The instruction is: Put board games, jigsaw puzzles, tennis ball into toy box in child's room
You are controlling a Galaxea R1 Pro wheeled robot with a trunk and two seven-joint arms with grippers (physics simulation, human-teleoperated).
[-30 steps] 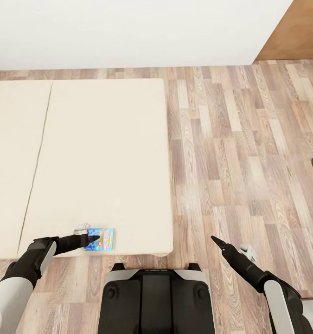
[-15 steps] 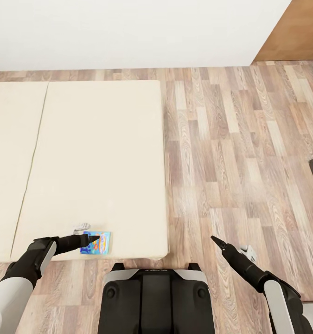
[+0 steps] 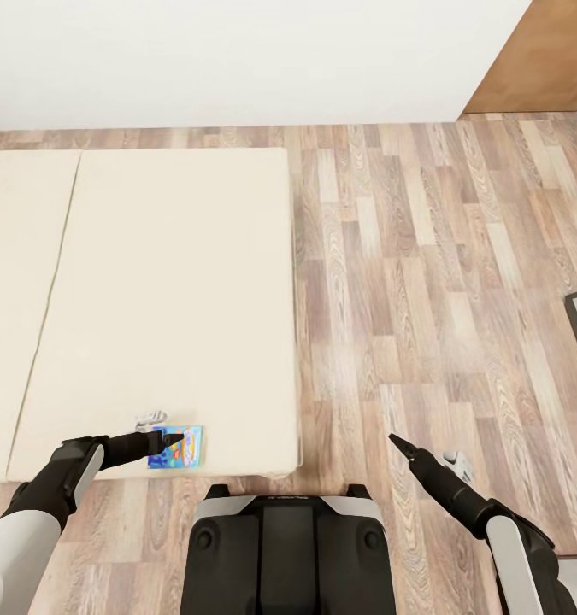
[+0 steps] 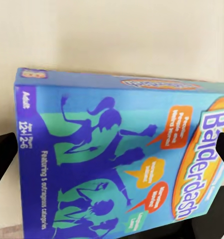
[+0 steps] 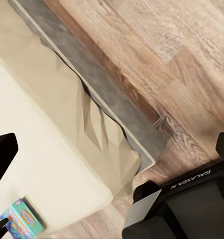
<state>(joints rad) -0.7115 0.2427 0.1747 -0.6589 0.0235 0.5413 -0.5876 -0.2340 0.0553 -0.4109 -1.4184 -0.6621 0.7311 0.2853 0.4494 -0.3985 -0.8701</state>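
Head: left gripper [image 3: 173, 440] over game [image 3: 179, 447] at bed [image 3: 168, 282] near edge; right gripper [image 3: 399, 443] idle over floor, spread there unclear

Left wrist: fingers apart, straddling game [image 4: 122, 164]; could skid off edge if nudged

Right wrist: fingers apart

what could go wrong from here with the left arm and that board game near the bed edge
The board game lies close to the bed's near edge, so a nudge from the left gripper could push it off onto the floor. In the left wrist view the box sits between widely spread fingers, not yet clamped, so a hasty lift might drop it.
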